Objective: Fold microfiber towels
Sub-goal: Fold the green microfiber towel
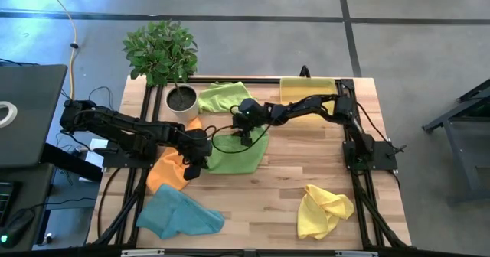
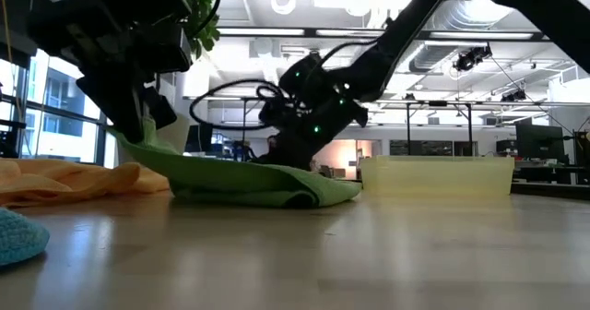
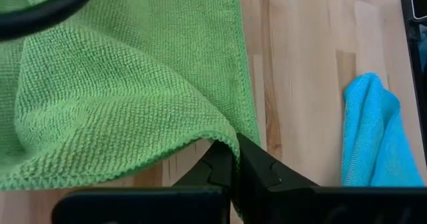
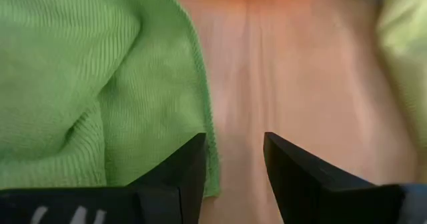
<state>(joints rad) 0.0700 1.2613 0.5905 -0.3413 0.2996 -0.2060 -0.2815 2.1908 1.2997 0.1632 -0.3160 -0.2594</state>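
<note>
Lying nearest on the wooden desk (image 1: 268,184) are two crumpled towels: a light blue towel (image 1: 180,213) at the front left and a yellow towel (image 1: 323,209) at the front right, well apart. Behind the blue one, an orange towel (image 1: 167,169) sits rumpled, touching the lime green towel (image 1: 239,151) spread at the middle. This cloth is fuzzy, with a stitched hem, and it lies partly doubled over. The left claw (image 3: 235,159) is clamped together on its corner, lifting that edge off the desk. The right claw (image 4: 235,159) hovers low over the towel's far edge, its fingers apart and holding nothing. Farther back, a second lime green towel (image 1: 222,96) lies bunched beside a potted plant (image 1: 164,58), with a translucent yellow tray (image 1: 308,89) at the far right.
</note>
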